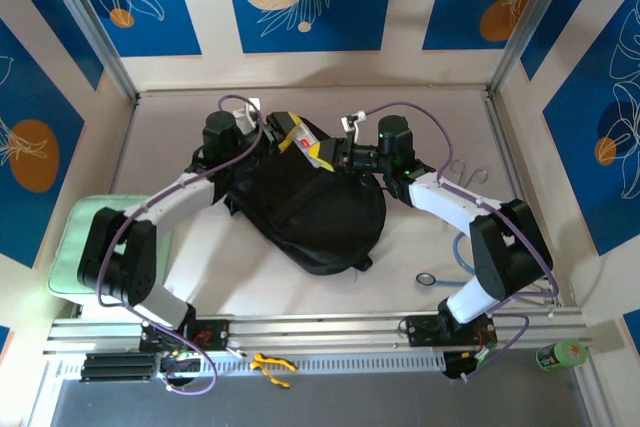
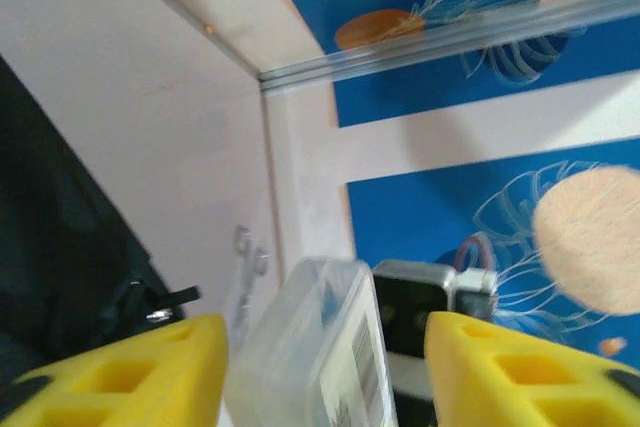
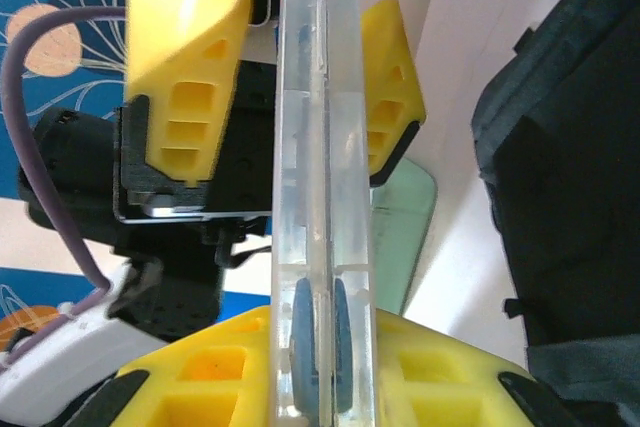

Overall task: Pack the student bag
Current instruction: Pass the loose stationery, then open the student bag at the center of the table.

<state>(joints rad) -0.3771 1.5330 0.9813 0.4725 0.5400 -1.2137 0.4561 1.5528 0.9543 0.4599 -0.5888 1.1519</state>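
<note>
- My right pincer [image 3: 320, 367] is pinching a clear flat case [image 3: 320, 197] edge-on, one yellow finger pressed on each broad face.
- My left pincer [image 2: 325, 367] stands spread around the case's other end, with a gap at each finger.
- The case's long axis runs from one pincer straight to the other.
- The student bag [image 1: 310, 212] lies mid-bench [image 1: 440, 117] between my arms, its length slanting from far left to near right.
- Both pincers meet over its far end, so the bag lies below and toward the near edge.
- I judge the right arm carries the case down. I cannot tell whether a zip is open.
</note>
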